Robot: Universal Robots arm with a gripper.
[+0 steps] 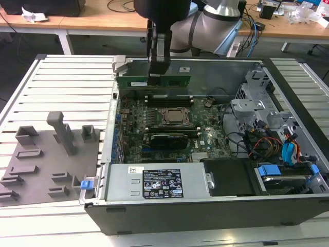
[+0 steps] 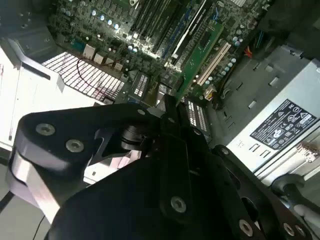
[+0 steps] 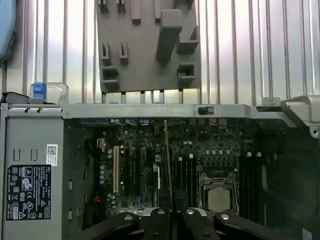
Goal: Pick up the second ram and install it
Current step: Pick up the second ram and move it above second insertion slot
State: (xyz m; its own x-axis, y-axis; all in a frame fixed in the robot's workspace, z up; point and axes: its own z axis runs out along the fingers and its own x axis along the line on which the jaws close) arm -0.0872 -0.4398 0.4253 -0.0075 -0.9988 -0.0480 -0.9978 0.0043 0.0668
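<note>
A gripper (image 1: 156, 76) hangs over an open computer case (image 1: 221, 67), clamped on the second ram (image 1: 177, 81). The green stick sits level between its fingers, above the motherboard (image 1: 205, 140).

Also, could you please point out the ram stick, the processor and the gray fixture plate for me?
ram stick (image 1: 177, 81), exterior view, bare green stretch of the board.
processor (image 1: 174, 116), exterior view, middle of its metal lid.
gray fixture plate (image 1: 49, 163), exterior view, flat bare patch.

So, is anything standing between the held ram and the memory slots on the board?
Nothing visible does. The gripper holds the second ram above the open case, and the memory slots beside the CPU socket lie uncovered below it.
</note>
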